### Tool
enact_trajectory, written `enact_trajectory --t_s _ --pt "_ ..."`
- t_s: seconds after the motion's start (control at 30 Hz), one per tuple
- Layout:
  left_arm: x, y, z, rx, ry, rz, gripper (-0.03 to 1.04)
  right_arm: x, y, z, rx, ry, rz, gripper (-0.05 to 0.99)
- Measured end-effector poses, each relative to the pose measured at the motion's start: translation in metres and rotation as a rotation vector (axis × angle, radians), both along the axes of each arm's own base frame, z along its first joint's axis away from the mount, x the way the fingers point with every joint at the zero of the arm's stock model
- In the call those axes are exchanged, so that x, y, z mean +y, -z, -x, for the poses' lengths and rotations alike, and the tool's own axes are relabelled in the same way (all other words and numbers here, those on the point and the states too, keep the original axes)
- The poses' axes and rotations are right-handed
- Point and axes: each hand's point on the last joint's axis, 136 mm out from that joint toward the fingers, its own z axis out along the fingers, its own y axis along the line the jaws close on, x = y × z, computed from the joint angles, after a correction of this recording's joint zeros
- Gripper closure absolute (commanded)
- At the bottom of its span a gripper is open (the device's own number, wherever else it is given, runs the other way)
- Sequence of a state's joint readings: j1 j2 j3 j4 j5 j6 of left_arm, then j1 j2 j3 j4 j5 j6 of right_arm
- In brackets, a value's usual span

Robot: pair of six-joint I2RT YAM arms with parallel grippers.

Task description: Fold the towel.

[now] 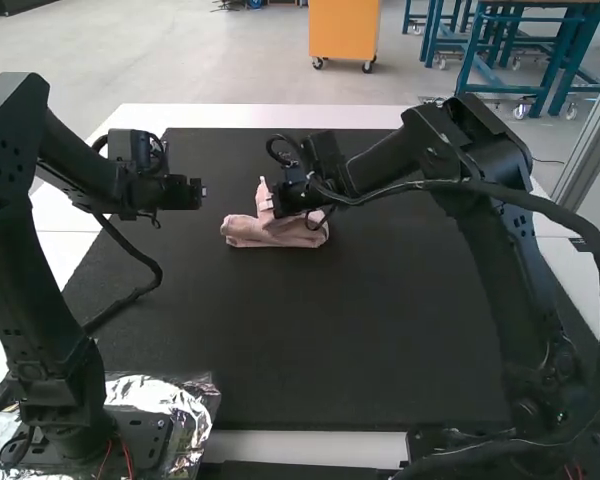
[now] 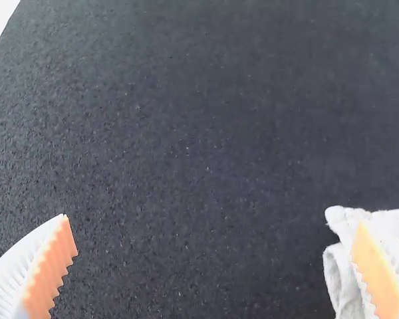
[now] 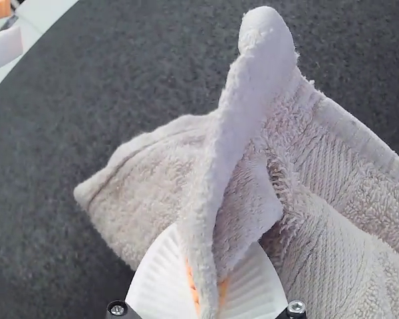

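Towel (image 1: 252, 233): on the dark mat (image 1: 330, 330), toward its far side and left of centre in the high view. Pinkish terry cloth, gathered into a low, short heap, not laid flat.
Towel ridge (image 3: 227, 133): a narrow fold standing up from the heap, rounded at one end; the other end runs down between the right fingers.
Towel corner (image 3: 88, 191): juts out to one side of the ridge, hem showing.
Towel band (image 3: 326, 159): ribbed weave along the other side, beside a hemmed edge; cloth rumpled here.
Right gripper (image 1: 267, 204): at the heap. Fingers narrow, closed on the towel ridge, one each side, orange pads (image 3: 223, 290) against the cloth.
Left gripper (image 1: 199, 192): above the mat, left of the towel in the high view. Fingers (image 2: 48, 271) wide apart, nothing gripped between them. One overlaps pale towel cloth in its wrist view; contact, cannot tell.
Mat: black, speckled close up, spread over the white counter (image 1: 260, 116), whose surface shows past the mat's edges.
Foil (image 1: 185, 397): silver, crinkled, around the left arm's base (image 1: 135, 440).
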State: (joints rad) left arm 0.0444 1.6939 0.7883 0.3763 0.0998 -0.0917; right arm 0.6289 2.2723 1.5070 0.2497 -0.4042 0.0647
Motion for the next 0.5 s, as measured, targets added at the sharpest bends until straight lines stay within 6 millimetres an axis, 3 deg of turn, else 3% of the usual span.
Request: enact_trajectory --t_s 0.13,0.27,0.37,0.43,0.5 --pt "0.005 -0.001 0.000 -0.003 -0.013 -0.001 0.04 0.007 0.000 0.005 0.006 -0.009 -0.005 0.92" --pt "0.007 -0.001 0.000 -0.003 -0.018 0.000 0.04 0.013 0.002 0.010 0.021 -0.014 -0.012 0.49" --pt "0.007 0.000 0.000 -0.001 -0.020 0.004 0.04 0.017 0.000 0.014 0.032 -0.035 -0.028 0.44" --pt "0.007 0.000 0.000 -0.001 -0.021 0.006 0.04 0.018 -0.001 0.017 0.044 -0.049 -0.040 0.33" --pt "0.007 -0.003 0.000 -0.006 -0.023 0.008 0.04 0.020 -0.003 0.019 0.046 -0.064 -0.051 0.32"
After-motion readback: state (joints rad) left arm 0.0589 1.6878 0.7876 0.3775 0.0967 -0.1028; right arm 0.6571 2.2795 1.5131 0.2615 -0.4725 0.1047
